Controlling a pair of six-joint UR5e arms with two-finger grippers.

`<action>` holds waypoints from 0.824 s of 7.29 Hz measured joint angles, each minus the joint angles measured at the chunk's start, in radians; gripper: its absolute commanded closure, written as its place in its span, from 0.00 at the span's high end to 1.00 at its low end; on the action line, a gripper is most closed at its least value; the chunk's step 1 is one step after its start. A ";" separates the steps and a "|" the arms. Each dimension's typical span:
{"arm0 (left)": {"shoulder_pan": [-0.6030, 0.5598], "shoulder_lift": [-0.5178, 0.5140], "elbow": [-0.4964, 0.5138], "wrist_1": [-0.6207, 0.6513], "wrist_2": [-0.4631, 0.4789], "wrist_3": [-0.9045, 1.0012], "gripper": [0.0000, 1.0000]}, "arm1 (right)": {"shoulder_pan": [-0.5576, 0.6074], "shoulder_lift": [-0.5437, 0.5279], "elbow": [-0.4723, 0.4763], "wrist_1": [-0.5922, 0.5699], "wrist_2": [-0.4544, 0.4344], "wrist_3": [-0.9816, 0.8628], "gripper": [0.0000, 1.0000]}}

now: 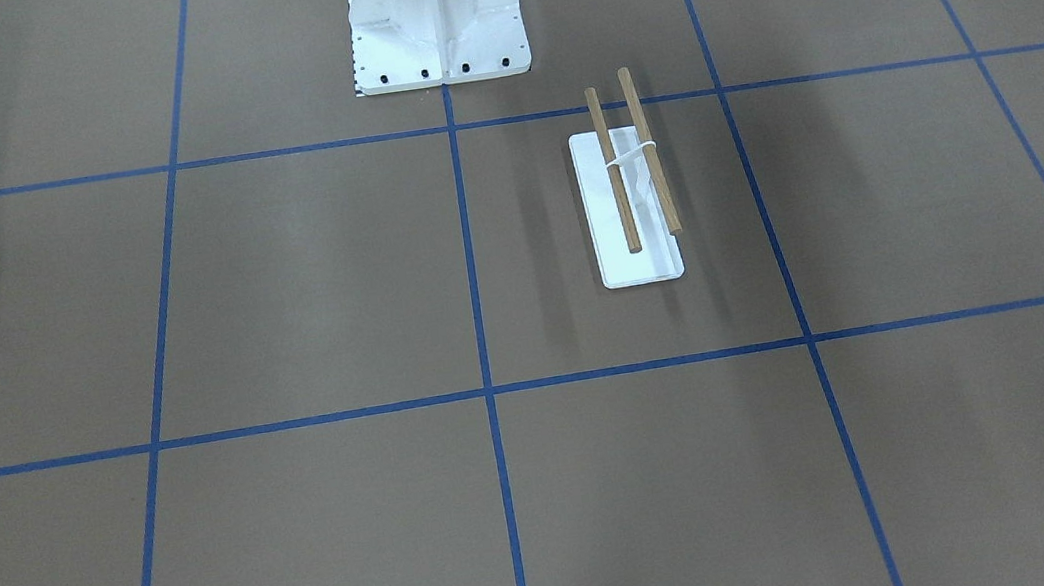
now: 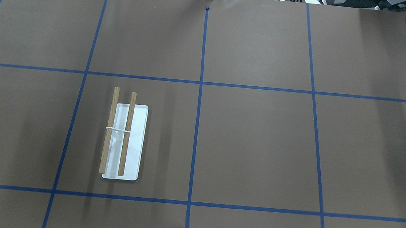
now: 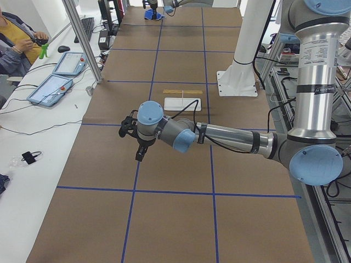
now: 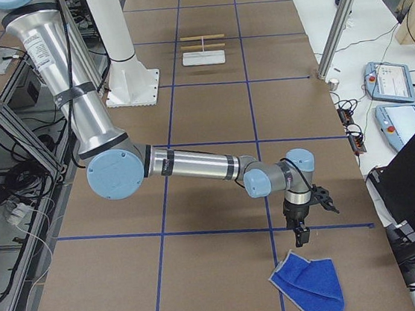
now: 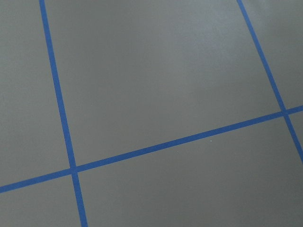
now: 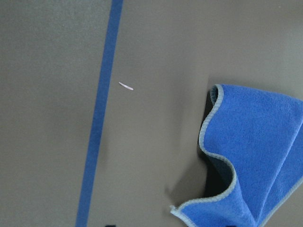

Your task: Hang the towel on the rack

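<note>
The towel [image 4: 309, 280] lies crumpled on the table near its end, blue side up, and shows with light grey edging in the right wrist view [image 6: 258, 156]. My right gripper [image 4: 300, 233] hangs just above the towel's near edge; it is open. The rack [image 2: 124, 136], two wooden dowels on a white base plate, stands bare on the left half of the table and shows in the front view [image 1: 630, 158]. My left gripper [image 3: 140, 152] hovers over bare table far from both; I cannot tell its state. Only the right wrist view shows fingertips.
The large white bolted pedestal [image 1: 435, 12] stands at the robot's side of the table. Blue tape lines grid the brown surface. An aluminium post [image 4: 341, 12], control tablets [image 4: 390, 78] and a seated operator [image 3: 16, 38] are along the far side.
</note>
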 measured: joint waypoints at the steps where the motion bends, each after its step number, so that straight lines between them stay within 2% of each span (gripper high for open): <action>1: 0.000 0.000 0.000 0.000 0.000 0.000 0.99 | -0.003 0.014 -0.028 0.010 -0.014 0.002 0.75; 5: -0.001 -0.002 0.002 0.000 0.008 0.000 0.99 | 0.015 0.062 -0.106 0.022 -0.022 0.211 0.75; 6: -0.001 -0.002 0.003 0.000 0.008 0.000 0.99 | 0.024 0.064 -0.127 0.034 -0.033 0.225 0.71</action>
